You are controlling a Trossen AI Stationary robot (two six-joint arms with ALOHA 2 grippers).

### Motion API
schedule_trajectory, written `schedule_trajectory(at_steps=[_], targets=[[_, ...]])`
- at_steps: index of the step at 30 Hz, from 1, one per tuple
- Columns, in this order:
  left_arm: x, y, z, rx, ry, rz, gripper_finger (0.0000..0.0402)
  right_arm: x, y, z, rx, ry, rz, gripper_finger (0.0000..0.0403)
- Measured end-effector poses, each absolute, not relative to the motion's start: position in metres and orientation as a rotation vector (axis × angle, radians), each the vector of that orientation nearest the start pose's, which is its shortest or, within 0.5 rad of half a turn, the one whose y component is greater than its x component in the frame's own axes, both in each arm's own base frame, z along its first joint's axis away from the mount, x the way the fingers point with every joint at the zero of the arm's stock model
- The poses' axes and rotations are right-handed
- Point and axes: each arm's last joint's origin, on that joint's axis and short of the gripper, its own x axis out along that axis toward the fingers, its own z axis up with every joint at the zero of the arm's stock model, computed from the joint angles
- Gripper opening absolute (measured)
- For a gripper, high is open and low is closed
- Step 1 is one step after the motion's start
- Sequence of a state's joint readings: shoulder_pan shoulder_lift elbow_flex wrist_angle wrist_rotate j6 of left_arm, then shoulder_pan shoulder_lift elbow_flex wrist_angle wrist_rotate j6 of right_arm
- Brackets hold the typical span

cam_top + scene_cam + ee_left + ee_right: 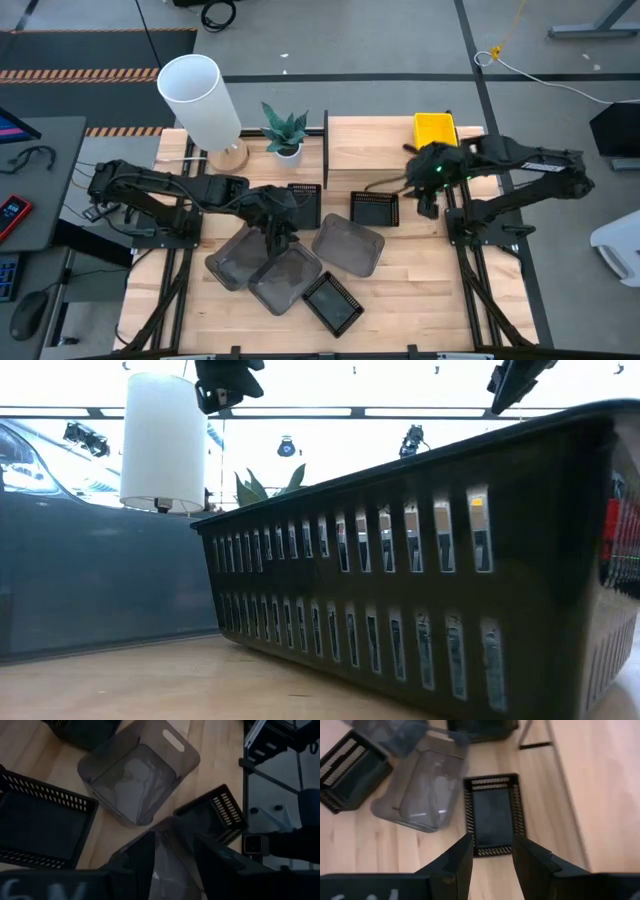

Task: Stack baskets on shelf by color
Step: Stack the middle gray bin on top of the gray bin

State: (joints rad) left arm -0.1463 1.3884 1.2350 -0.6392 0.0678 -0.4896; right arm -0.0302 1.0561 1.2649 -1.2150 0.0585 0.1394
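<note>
Closest, front of surface: a black mesh-walled rectangular plastic basket [333, 303] lies angled near the front edge of the light wooden surface [420, 290]; it fills the low view.
Grey group: three smoky dark grey plastic baskets with rounded corners sit just behind it, one at the left [234, 259], one in the middle [287, 279], one to the right [349, 244], edges close or touching.
Left tool: the left tool [279, 238] hangs over the grey group, its fingers [141, 857] spread at the far end of the middle grey basket, not visibly pressing it.
Mid surface: a second black mesh basket [374, 208] lies flat beside the shelf's upright; a third [305, 204] stands near the left arm.
Right tool: the right tool [428, 205] hovers just right of that second mesh basket, fingers spread and holding nothing; its wrist view looks down on the basket.
Far side: the raised light-wood shelf board on black uprights [370, 150] carries a bright yellow rectangular plastic basket [435, 129] at its right end.
Beyond the task: a white cylindrical lamp [201, 100] and a small green potted plant [286, 132] stand at the far left.
Handling, as a judgement: these baskets look light, thin-walled and slightly flexible, with smooth plastic that may slip.
Where to grip: pinching one wall at the rim, near the middle of a long side, seems best.
Progress: grey and black baskets appear yet to be stacked on the shelf.
</note>
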Motion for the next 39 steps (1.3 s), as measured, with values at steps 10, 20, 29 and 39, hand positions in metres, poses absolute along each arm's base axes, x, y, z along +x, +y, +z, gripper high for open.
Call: schedule_trajectory(at_steps=[10, 20, 29, 39], targets=[[0.285, -0.056, 0.316, -0.431, 0.839, -0.029, 0.0142, 0.214, 0.03, 0.338, 0.009, 1.073, 0.009, 0.0139], [0.276, -0.081, 0.313, -0.415, 0.909, -0.084, 0.0142, 0.241, 0.066, 0.314, -0.115, 1.123, 0.178, 0.0139], [0.271, -0.094, 0.313, -0.397, 0.908, -0.091, 0.0142, 0.268, 0.088, 0.284, -0.197, 1.188, 0.321, 0.0139], [0.267, -0.106, 0.313, -0.432, 0.92, -0.101, 0.0142, 0.281, 0.104, 0.264, -0.212, 1.223, 0.392, 0.0139]])
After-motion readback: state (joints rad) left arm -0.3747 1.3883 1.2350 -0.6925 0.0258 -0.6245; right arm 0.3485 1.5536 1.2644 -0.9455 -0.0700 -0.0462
